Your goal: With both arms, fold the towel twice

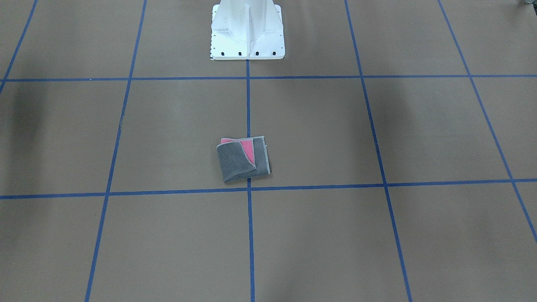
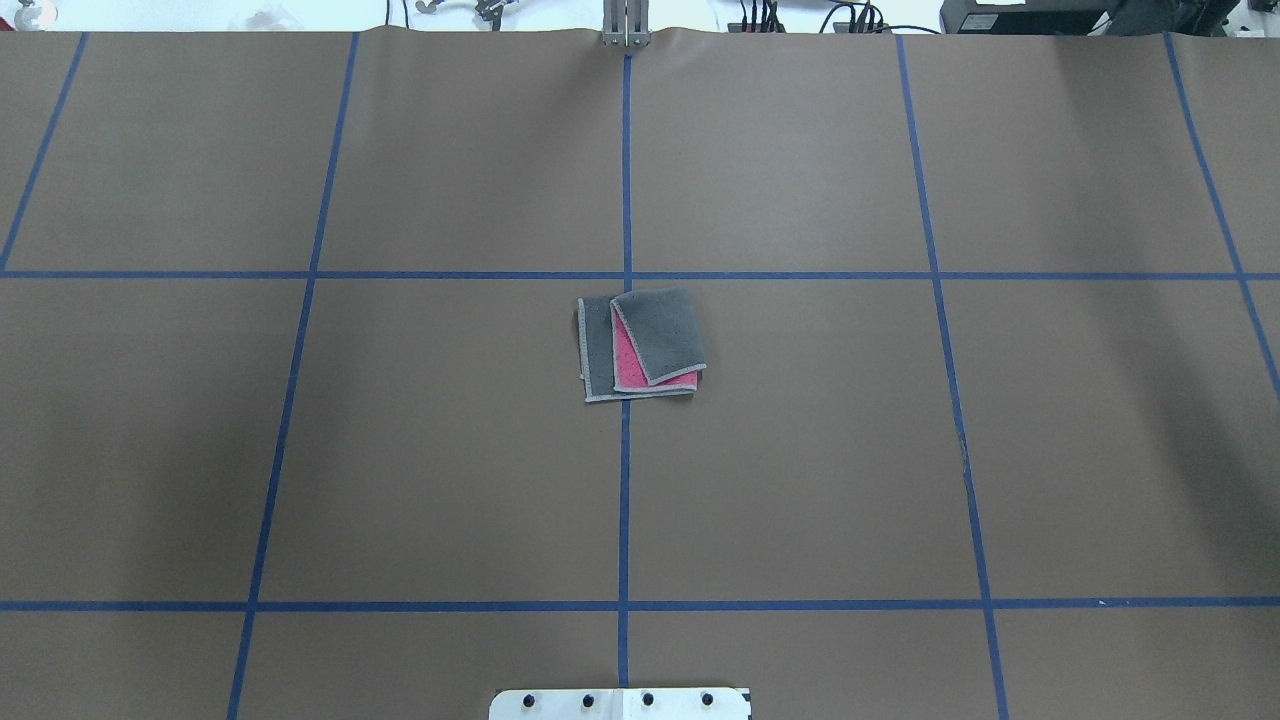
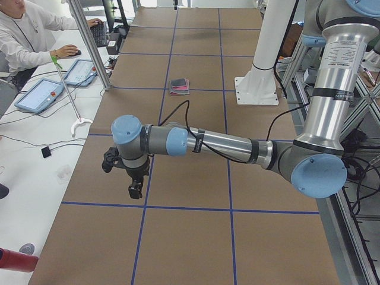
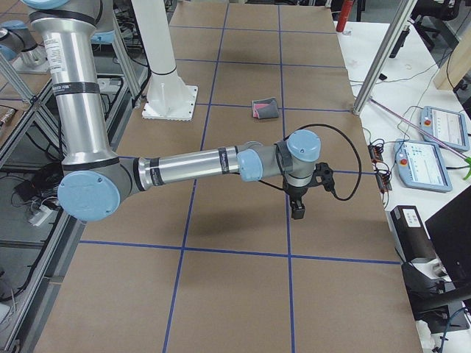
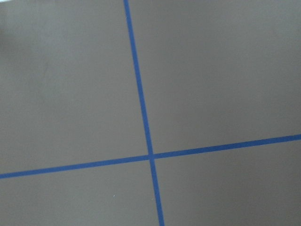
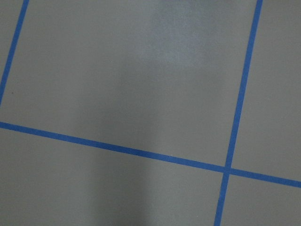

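The folded, slightly skewed towel [image 2: 640, 345] is being left on the surface [image 2: 300, 450], only squaring being called for; the left gripper [image 3: 135, 189] and right gripper [image 4: 297, 209] are being held well clear, whether open or shut I cannot tell.

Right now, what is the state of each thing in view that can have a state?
towel: folded, top grey layer skewed so pink shows, lying free on the table.
left gripper: above the table, far from the towel; open or shut, cannot tell.
right gripper: above the table, far from the towel; open or shut, cannot tell.
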Controlling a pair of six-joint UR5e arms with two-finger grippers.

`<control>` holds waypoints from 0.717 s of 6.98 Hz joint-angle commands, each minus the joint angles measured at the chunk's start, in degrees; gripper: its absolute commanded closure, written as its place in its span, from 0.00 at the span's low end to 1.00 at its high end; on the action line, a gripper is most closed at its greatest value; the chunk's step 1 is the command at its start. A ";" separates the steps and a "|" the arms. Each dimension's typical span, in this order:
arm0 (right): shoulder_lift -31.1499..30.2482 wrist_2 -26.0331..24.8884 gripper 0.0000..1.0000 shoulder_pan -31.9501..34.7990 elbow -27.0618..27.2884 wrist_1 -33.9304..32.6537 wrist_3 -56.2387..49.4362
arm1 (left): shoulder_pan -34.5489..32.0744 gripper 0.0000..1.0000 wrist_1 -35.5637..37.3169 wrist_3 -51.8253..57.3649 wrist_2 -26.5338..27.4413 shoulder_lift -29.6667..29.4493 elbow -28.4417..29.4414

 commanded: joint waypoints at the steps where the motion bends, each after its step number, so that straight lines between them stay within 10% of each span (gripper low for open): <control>1: -0.29 -2.57 0.00 0.11 -0.05 0.18 0.13 | -0.40 0.00 -2.26 -2.86 -0.87 4.83 -3.88; 5: -1.68 -2.39 0.00 0.02 -0.22 0.36 -0.30 | -0.05 0.00 -2.19 -2.16 -0.62 7.31 -6.12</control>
